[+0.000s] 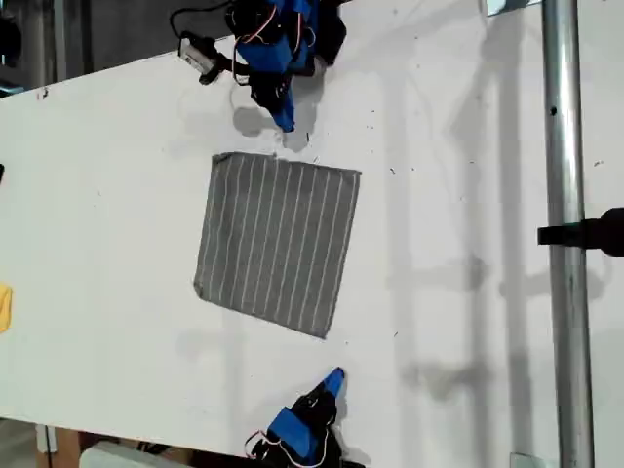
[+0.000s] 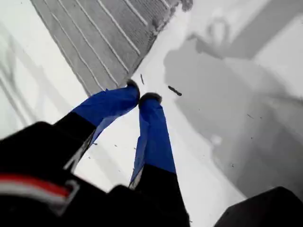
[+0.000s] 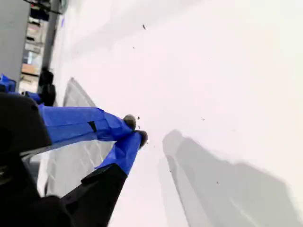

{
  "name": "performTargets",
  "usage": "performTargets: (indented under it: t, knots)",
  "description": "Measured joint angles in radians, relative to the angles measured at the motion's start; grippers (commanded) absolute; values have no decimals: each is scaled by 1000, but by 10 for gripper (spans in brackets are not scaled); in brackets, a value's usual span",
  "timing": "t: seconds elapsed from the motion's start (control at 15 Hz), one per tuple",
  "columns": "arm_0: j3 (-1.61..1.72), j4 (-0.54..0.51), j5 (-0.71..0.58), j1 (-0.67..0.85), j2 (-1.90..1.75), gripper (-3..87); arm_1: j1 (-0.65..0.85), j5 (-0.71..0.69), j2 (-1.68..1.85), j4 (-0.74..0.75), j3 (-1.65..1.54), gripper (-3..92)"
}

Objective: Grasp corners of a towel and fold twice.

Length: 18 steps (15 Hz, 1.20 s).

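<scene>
The towel [image 1: 278, 244] is seen lying flat and unfolded on the white table [image 1: 117, 244], near the middle of the exterior view; it is a gray, roughly square cloth crossed by fine white parallel stripes, and it is set slightly askew to the table's edges; all four corners are laid out, none lifted. A small yellow object [image 1: 4, 307] is cut off by the exterior view's left edge, well apart from the towel; a metal pole [image 1: 565, 244] runs down the exterior view's right side.

My first gripper [image 1: 336, 375] is held at the bottom of the exterior view, near the towel's nearest corner [image 1: 324, 336] but apart from it; in the first wrist view its jaws [image 2: 142, 94] are drawn almost together, and nothing is gripped between them. My second gripper [image 1: 285, 122] is held at the top of the exterior view, just beside the towel's far edge without touching it; in the second wrist view its tips [image 3: 135, 130] are closed together and nothing is held.
</scene>
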State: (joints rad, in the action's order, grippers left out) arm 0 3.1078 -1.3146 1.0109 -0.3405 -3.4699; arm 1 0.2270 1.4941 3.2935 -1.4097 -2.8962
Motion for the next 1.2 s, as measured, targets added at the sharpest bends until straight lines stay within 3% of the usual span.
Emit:
performTargets:
  t: [0.07, 0.13, 0.27, 0.33, 0.47, 0.8, 1.0, 1.2]
  knots:
    - [0, 0, 8, 9, 0, -29, 0, 0, 0, 2, 0, -3]
    - [0, 3, 118, 118, 2, -29, -9, 0, 0, 2, 0, -3]
    - [0, 2, 453, 489, 0, -29, -12, 0, 0, 2, 0, -3]
    - [6, 0, 495, 545, 0, -28, -12, 0, 0, 2, 0, -3]
    - [8, 0, 525, 548, 0, 12, -12, 0, 0, 2, 0, -3]
    - [-3, 23, 609, 528, 0, -32, -48, -8, -35, 8, 75, -3]
    - [-160, 78, 607, 485, 161, -32, -95, -100, -466, 71, 405, -3]
    - [-522, 43, 568, 463, 561, -32, -202, -146, -848, 78, 723, -3]
